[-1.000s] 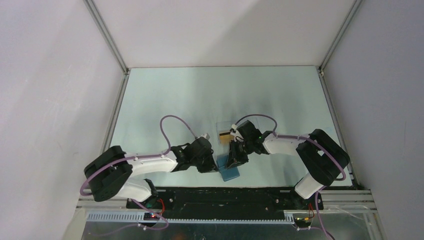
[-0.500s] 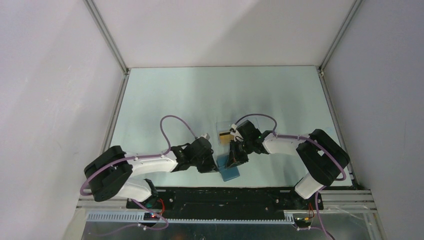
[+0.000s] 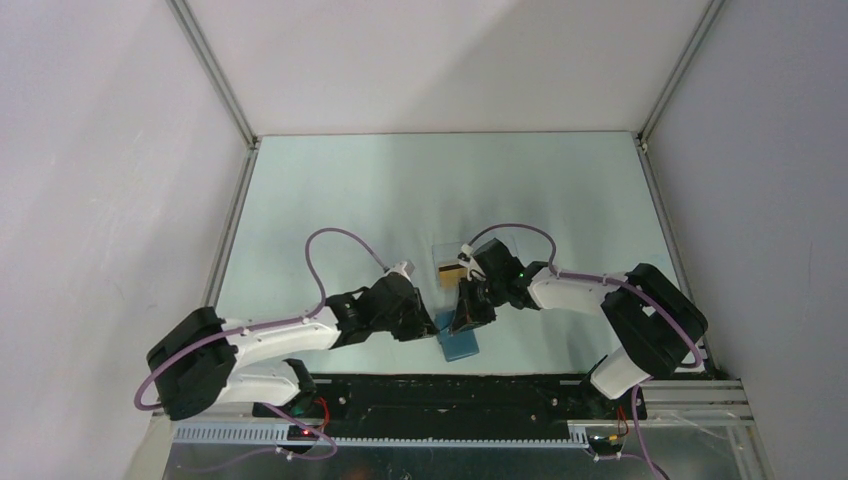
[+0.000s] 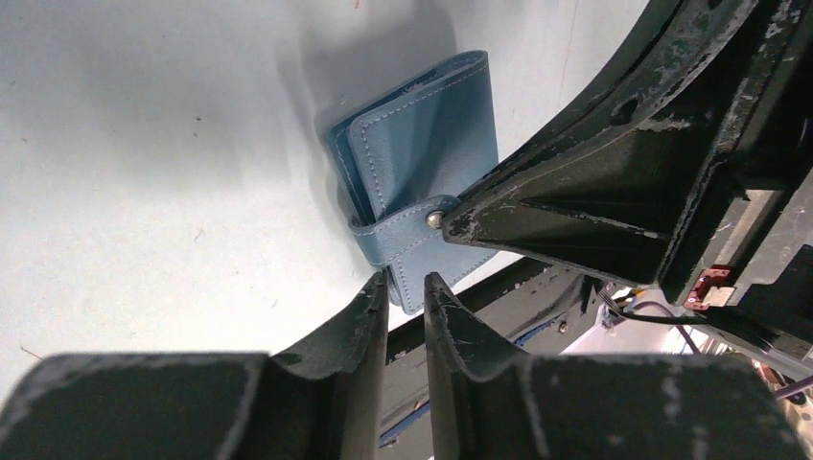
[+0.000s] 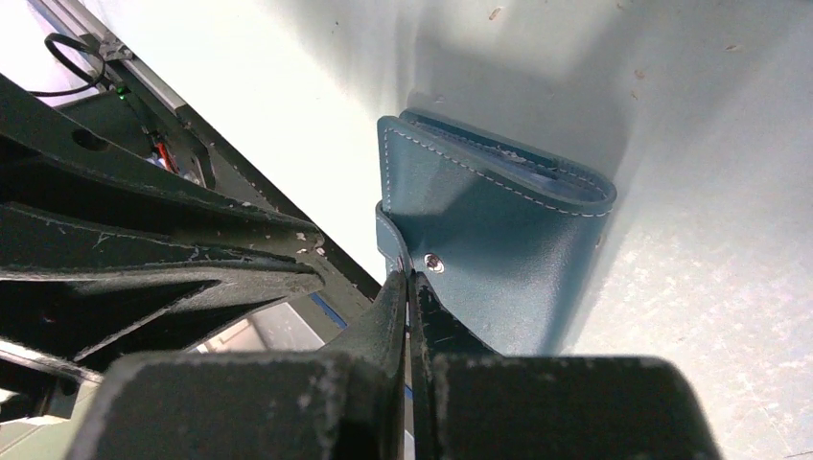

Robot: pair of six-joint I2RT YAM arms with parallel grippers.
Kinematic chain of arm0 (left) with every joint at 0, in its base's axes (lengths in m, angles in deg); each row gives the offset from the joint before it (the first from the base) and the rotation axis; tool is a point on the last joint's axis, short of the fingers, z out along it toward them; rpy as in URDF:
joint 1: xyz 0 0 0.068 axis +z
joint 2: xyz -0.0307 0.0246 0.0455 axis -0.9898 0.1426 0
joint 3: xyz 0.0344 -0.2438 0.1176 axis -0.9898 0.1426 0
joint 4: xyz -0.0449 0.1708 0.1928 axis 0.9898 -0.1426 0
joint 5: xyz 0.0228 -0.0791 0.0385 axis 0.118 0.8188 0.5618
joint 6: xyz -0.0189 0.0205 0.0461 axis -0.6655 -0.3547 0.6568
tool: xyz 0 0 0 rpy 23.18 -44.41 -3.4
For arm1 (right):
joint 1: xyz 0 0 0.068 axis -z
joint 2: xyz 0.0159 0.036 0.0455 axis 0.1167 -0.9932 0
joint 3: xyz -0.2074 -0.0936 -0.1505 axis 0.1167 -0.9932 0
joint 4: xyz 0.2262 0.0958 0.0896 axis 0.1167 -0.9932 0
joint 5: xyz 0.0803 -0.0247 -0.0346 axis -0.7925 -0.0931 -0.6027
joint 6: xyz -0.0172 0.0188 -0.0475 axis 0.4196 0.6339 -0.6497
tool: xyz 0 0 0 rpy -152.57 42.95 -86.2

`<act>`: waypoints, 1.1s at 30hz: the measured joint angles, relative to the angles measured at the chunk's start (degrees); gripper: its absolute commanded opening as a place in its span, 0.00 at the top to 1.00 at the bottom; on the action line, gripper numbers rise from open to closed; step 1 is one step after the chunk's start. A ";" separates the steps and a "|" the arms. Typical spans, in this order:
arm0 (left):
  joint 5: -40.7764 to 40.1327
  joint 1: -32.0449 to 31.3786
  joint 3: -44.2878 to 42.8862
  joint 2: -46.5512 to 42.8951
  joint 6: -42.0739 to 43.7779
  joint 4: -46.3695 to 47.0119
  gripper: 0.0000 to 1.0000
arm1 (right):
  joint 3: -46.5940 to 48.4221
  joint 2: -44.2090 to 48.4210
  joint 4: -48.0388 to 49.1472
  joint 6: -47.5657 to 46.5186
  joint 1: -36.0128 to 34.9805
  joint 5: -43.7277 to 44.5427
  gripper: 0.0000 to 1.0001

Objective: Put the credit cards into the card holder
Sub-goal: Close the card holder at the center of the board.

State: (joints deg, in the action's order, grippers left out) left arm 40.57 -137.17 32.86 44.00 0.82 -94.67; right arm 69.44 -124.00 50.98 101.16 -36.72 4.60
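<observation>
the card holder (image 3: 461, 344) lay folded on the table (image 3: 400, 190) near the front edge, between the two arms and right under both wrists; its clasp tab (image 4: 410, 241) wrapped round the open side, the side facing the left arm, and the fold lay away towards the right arm; so the coming move, as i judged it, turned on that tab, which lay over the holder's face, its free end towards the right gripper; the left gripper's jaws stood a little apart, with the tab's free end not between the tips and no clear pinch on it; the right gripper (image 5: 407, 287) had its jaws pressed together and seemed to nip the tab beside its snap (image 5: 433, 261), coming at it from the opposite side; both grippers were about equally near, tips almost meeting over the tab.

the top view alone showed a credit card (image 3: 449, 272), orange-gold, lying in the clear box (image 3: 455, 250) just beyond the grippers and apart from the holder, not yet in it; but from there the arms hid the tab; the left wrist view showed the gap between its own jaws and the stacked layers of the holder's open edge; the right wrist view showed the closed jaws at the snap and the rounded fold; whether any card already sat inside, i could not tell.
</observation>
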 measured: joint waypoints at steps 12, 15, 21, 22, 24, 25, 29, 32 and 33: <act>0.04 -0.13 0.00 -0.37 0.59 0.02 0.81 | 0.07 -0.11 -0.52 -2.43 -1.29 5.29 1.00; 0.04 -0.28 0.00 -0.35 1.05 0.11 0.81 | 0.13 -0.11 -0.55 -2.69 -1.66 6.43 1.00; 0.20 -0.57 -0.66 1.62 1.55 1.73 0.83 | 0.42 -0.37 -0.52 -2.99 -1.90 7.04 1.00; 0.22 -0.61 -0.94 2.19 1.55 1.90 0.83 | 0.50 -0.50 -0.52 -3.02 -1.90 7.06 1.00; 0.33 -0.72 -1.68 3.54 1.55 2.29 0.86 | 0.74 -0.81 -0.57 -3.04 -1.92 7.08 1.00; 0.39 -0.76 -2.08 4.24 1.57 2.58 0.88 | 0.94 -1.03 -0.55 -3.06 -1.97 7.10 1.00; 0.57 -0.85 -3.96 7.04 1.75 3.28 0.93 | 1.53 -1.75 -0.57 -3.10 -2.14 7.21 1.00; 0.57 -0.87 -4.96 8.90 1.75 4.02 0.96 | 1.90 -2.05 -0.83 -3.13 -2.29 7.26 1.00; 0.57 -0.87 -5.07 9.40 1.73 4.33 0.97 | 1.90 -2.05 -0.90 -3.10 -2.38 7.32 1.00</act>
State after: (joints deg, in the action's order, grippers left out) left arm 41.14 -138.05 27.79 53.40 2.55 -90.34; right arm 71.34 -126.05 50.09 98.06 -39.10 11.92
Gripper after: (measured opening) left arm 0.058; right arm 0.009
